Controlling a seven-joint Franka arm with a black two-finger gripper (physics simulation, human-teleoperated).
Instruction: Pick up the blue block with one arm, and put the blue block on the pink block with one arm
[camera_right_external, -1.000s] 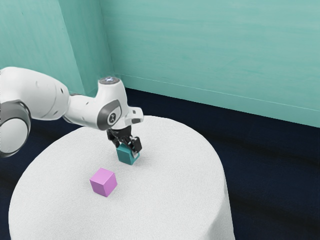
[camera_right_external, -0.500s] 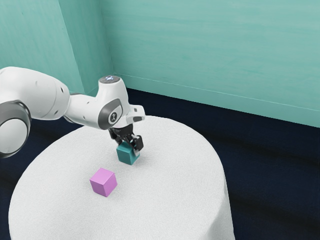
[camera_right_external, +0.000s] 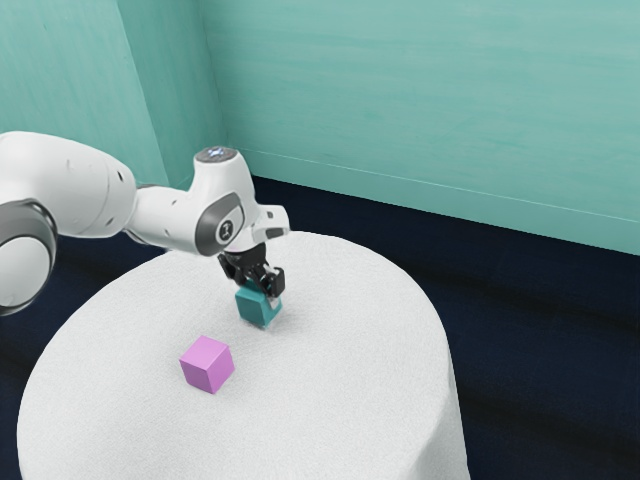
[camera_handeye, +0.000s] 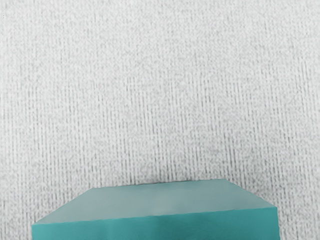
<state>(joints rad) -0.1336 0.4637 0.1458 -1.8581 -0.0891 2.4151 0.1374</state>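
Near the middle of the round white table (camera_right_external: 350, 410), we find the pink block (camera_right_external: 207, 364) resting on it, one upright edge turned toward the exterior camera. Farther back, toward the exterior view's right and apart from it, is the blue block (camera_right_external: 259, 312), a level cube with no longer side, likewise showing a corner edge forward. Our gripper (camera_right_external: 258, 290) comes down onto it, black fingers clamped against two opposite faces. Whether the block touches the table we cannot tell. The wrist view shows its flat top just under our hand. Beyond the table lie the dark floor (camera_right_external: 540, 330) and the teal wall (camera_right_external: 420, 90).
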